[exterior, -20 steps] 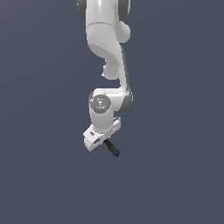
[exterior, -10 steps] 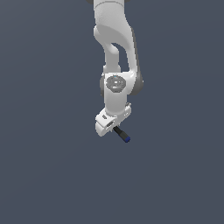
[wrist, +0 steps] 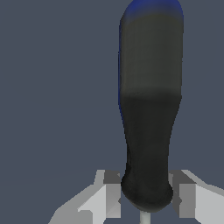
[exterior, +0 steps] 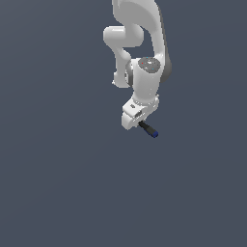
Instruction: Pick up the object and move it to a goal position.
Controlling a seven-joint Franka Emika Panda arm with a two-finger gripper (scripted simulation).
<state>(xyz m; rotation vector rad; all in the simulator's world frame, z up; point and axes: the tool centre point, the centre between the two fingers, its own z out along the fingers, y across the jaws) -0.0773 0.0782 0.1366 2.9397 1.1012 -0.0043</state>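
Note:
The object is a small screwdriver (exterior: 148,130) with a black handle and a blue end cap. It sticks out of my gripper (exterior: 137,122) toward the exterior view's right and slightly down. In the wrist view the screwdriver's handle (wrist: 151,131) fills the picture, and its narrow end sits between my two grey fingers (wrist: 107,192). My gripper (wrist: 146,197) is shut on it near the base of the handle. A short pale bit of shaft shows at the picture's edge. The white arm (exterior: 144,72) hangs from above.
A plain dark grey-blue surface (exterior: 58,183) lies all around, with no other objects, edges or goal marker in sight.
The arm has carried the screwdriver up and toward the exterior view's right. The grip on it looks unchanged.

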